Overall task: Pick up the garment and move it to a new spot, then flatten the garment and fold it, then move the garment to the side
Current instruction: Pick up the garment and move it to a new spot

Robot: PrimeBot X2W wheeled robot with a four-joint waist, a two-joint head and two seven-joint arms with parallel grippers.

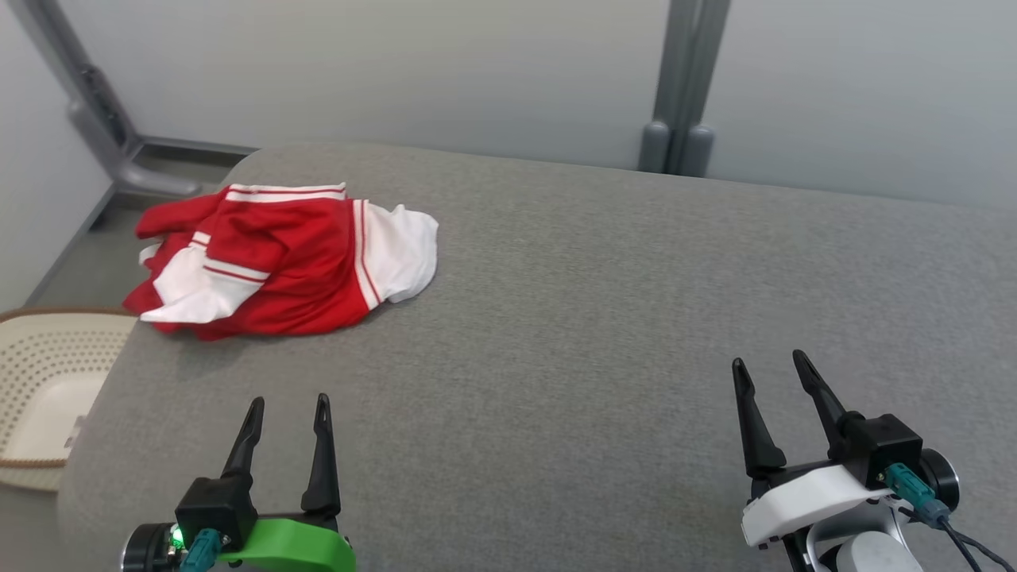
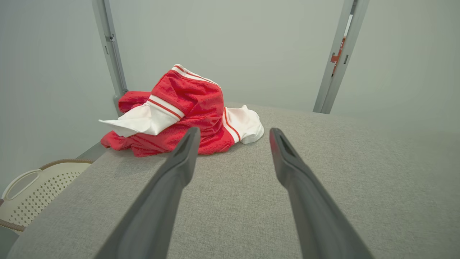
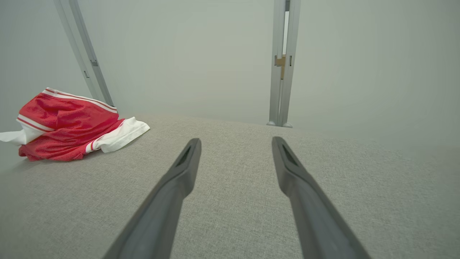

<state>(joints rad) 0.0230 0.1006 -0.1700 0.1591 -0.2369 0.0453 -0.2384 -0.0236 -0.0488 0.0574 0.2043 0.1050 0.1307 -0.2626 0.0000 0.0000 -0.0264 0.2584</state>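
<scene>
A red and white garment [image 1: 278,262] lies crumpled in a heap at the far left of the grey padded table [image 1: 604,334]. In the left wrist view the garment [image 2: 187,115] sits just beyond the fingertips; in the right wrist view the garment [image 3: 68,126] is far off to the left. My left gripper [image 1: 288,405] stands open near the table's front left, a short way in front of the heap, with nothing between its fingers. Open and empty too, my right gripper [image 1: 769,361] hovers at the front right, far from the cloth.
A cream perforated basket [image 1: 48,381] stands on the floor past the table's left edge. Grey metal posts [image 1: 679,87] rise behind the table against a pale wall. The wide stretch of table right of the garment is bare cloth.
</scene>
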